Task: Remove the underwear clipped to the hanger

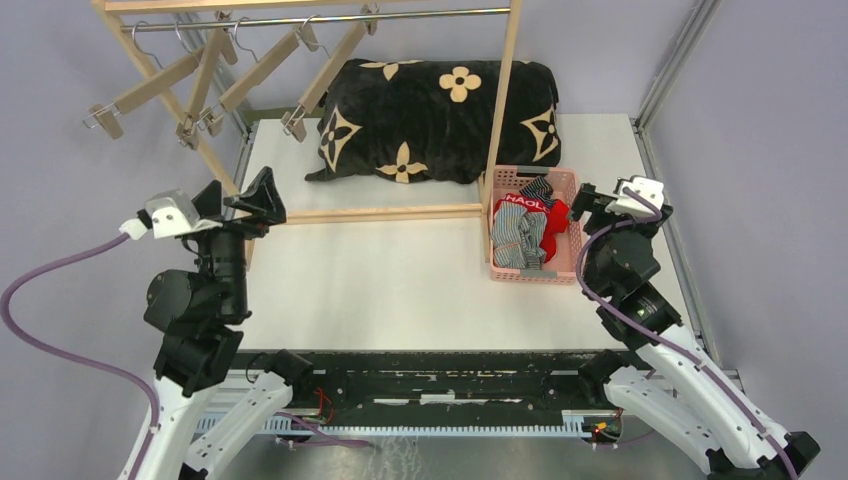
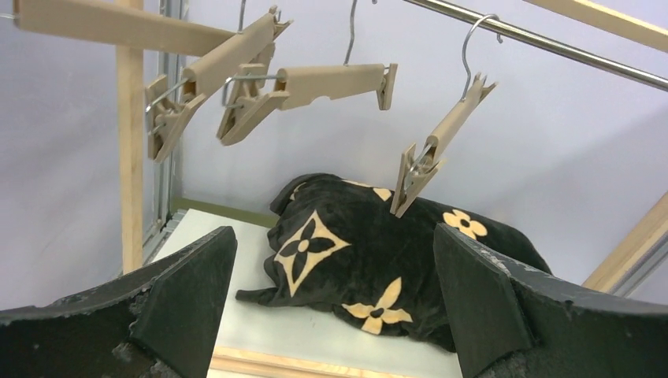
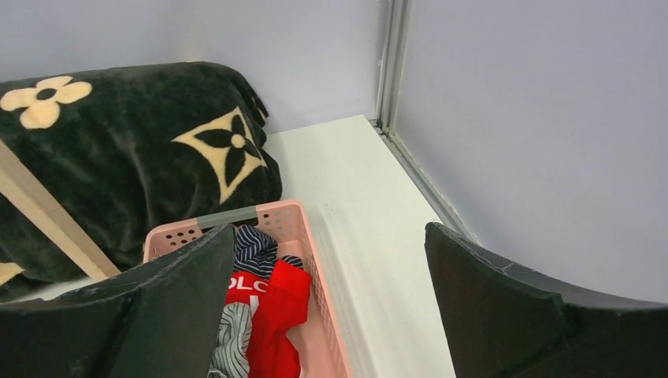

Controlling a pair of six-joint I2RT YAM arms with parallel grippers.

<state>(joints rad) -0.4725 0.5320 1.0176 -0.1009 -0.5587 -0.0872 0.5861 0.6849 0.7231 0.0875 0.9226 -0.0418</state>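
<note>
Three underwear [image 1: 528, 228] prs in pink basket [image 1: 562, 270], just beside wide-open, empty right gripper [image 3: 329, 236].

On my remote feed, the white table [image 1: 380, 290] carries three things. A black floral cushion [image 1: 440, 115] lies at the far side, and a wooden rack's base rail [image 1: 380, 214] runs left to right just near of it. A pink basket [image 1: 510, 176] sits at the right, just beside the rack's right post.
</note>
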